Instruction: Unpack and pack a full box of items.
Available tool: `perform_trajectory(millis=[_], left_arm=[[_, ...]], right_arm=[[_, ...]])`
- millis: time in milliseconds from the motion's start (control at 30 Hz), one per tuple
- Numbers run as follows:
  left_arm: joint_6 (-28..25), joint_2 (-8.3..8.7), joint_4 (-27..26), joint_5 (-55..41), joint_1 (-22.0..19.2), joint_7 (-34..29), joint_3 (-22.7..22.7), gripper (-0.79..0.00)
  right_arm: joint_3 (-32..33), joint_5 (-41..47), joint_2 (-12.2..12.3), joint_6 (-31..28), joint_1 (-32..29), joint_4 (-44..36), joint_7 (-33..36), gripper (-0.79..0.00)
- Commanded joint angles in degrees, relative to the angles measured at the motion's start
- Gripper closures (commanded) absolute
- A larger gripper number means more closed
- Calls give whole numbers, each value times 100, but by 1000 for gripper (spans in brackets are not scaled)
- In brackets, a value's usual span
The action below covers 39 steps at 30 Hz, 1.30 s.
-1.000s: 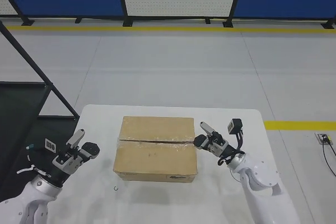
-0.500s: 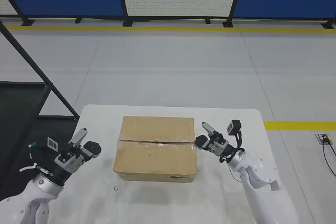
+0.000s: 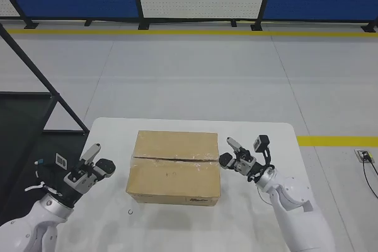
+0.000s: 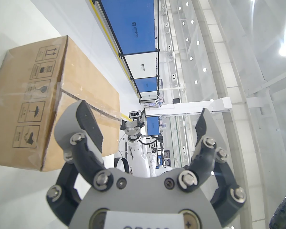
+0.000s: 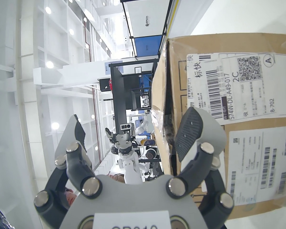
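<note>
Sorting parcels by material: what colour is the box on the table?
The box is plain brown cardboard, clearest in the top view.

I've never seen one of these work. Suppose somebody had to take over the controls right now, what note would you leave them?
Left gripper: open, empty, beside one end of the box, not touching it.
Right gripper: open, empty, close to the opposite end by the top seam; I cannot tell if it touches.
The box sits in the middle of the table, flaps closed, clear tape along the seam.
Done: nothing unpacked.
Left: open the box, take the items out, pack them back.
</note>
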Motion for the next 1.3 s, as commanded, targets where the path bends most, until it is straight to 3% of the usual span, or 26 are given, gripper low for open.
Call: perform_trajectory(millis=[0, 267, 567, 900, 1267], left_arm=[[-1, 7, 0, -6, -2, 9, 7, -785], [-29, 28, 13, -61, 16, 77, -3, -785], [-158, 44, 55, -238, 75, 196, -111, -785], [-247, 73, 109, -436, 202, 212, -381, -785], [-346, 109, 118, -591, 334, 136, -645, -785]], right_arm=[[1, 31, 5, -71, 39, 35, -34, -785], [47, 316, 25, -941, -245, -566, -45, -785], [-595, -41, -12, -80, 291, -313, 82, -785], [-1529, -230, -219, 150, 1173, 495, -195, -785], [-2683, -20, -674, 131, 2177, 1473, -360, -785]])
